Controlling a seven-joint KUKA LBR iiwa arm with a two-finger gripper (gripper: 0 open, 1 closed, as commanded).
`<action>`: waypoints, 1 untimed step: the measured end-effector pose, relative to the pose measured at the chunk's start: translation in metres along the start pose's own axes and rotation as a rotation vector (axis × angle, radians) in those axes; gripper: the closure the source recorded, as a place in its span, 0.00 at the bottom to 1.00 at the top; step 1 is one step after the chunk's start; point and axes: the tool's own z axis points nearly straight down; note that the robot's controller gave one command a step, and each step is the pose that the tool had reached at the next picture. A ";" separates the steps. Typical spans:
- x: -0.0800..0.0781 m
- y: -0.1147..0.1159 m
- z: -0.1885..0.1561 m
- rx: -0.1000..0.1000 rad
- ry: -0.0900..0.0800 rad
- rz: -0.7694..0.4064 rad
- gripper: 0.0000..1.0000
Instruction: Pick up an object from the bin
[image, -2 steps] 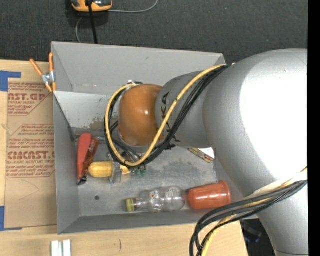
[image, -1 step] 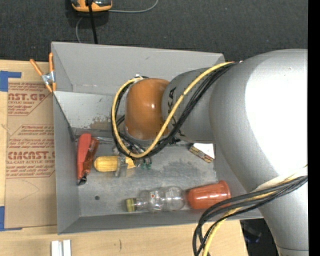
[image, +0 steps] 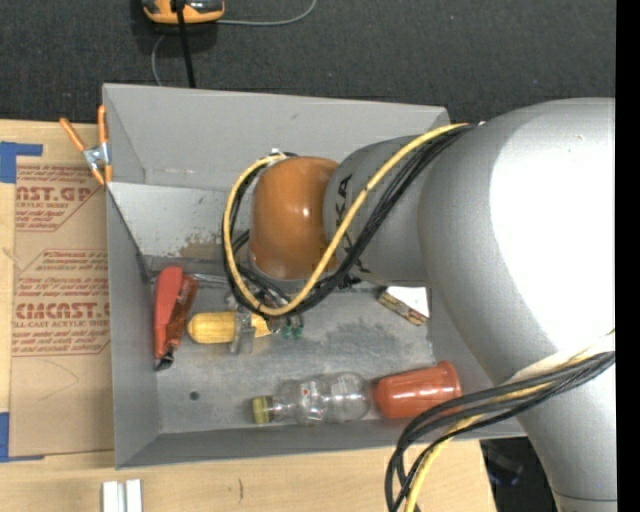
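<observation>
By the left wall of the bin (image: 128, 380) lies a red flat tool (image: 170, 310), and just beside it a short yellow rounded piece (image: 210, 328). The claw (image: 243, 336) is low at the right end of this piece; whether it is wide or narrow I cannot tell. To grasp well, I judge it should centre on the yellow piece, clear of the red tool.

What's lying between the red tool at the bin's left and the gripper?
In the camera view, a yellow oblong thing lies between the red tool and the gripper, its right end close by the gripper.
</observation>
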 end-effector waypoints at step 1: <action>-0.002 0.000 -0.185 0.000 -0.001 0.006 1.00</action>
